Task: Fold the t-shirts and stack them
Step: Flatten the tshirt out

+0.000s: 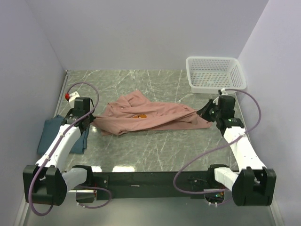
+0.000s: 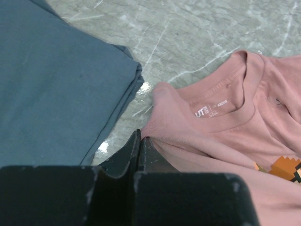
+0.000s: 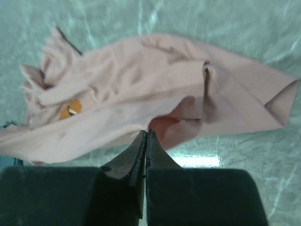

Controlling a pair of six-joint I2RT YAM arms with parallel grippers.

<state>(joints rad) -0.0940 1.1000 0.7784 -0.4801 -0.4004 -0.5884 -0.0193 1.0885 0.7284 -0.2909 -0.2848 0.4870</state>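
The salmon-pink t-shirt (image 1: 150, 117) lies crumpled across the middle of the table, its collar and label (image 2: 211, 110) toward the left. My left gripper (image 1: 91, 121) (image 2: 141, 136) is shut on the cloth's edge near the collar. At the shirt's right end my right gripper (image 1: 205, 114) (image 3: 147, 133) is shut, its tips pinching the lower edge of the pink t-shirt (image 3: 141, 84). The dark teal-blue t-shirt (image 1: 49, 134) (image 2: 56, 84) lies folded flat at the table's left edge, partly under the left arm.
A white mesh basket (image 1: 215, 74) stands at the back right corner. Walls close in the marble table (image 1: 155, 150) on the left, back and right. Purple cables loop off both arms.
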